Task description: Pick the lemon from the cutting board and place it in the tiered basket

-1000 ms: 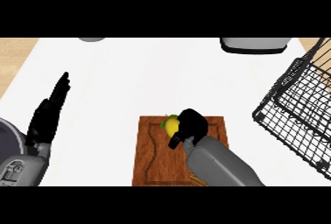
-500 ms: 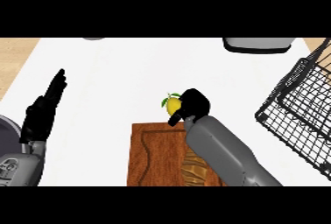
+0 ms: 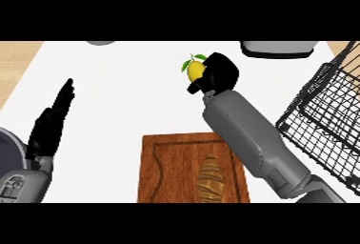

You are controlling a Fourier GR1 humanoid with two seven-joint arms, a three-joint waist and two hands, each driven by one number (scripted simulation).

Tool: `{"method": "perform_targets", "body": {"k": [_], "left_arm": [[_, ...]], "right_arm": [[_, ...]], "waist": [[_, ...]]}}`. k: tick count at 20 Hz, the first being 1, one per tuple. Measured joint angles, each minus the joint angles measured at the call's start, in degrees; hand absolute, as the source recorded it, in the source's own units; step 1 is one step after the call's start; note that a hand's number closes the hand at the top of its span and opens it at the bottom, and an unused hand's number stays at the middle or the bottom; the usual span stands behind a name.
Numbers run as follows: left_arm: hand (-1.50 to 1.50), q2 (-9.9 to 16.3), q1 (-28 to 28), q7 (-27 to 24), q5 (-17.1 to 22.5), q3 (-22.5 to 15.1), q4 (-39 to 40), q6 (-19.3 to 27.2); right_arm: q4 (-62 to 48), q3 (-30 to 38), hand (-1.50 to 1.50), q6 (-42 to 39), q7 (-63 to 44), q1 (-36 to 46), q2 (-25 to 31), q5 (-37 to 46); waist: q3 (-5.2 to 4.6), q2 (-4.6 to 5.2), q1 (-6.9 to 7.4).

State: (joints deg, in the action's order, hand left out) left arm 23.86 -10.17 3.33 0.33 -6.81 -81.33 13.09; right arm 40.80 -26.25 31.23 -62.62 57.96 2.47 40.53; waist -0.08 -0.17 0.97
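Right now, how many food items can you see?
2. The lemon is held in the right hand, above the counter beyond the cutting board. A croissant lies on the board.

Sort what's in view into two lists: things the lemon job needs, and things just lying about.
Needed: lemon, right hand curled round it, cutting board, tiered basket.
Lying about: croissant on the board, resting left hand, grey dish at the far edge.
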Motion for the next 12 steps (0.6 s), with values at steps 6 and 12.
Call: {"method": "perform_targets", "body": {"k": [6,12], "left_arm": [[0.00,0.08,1.28,-0.67,-0.09,0.81,0.73,0.15],[0.00,0.88,2.22,-0.65,0.33,2.09,0.33,-0.39]], "right_arm": [[-0.53,1.37,1.50,2.07,-2.99,7.55,3.54,11.18],[0.37,3.00,1.50,-2.10,-7.30,12.16,8.39,19.01]], "waist": [[-0.05,-0.64,-1.52],[-0.03,-0.93,-2.41]]}}
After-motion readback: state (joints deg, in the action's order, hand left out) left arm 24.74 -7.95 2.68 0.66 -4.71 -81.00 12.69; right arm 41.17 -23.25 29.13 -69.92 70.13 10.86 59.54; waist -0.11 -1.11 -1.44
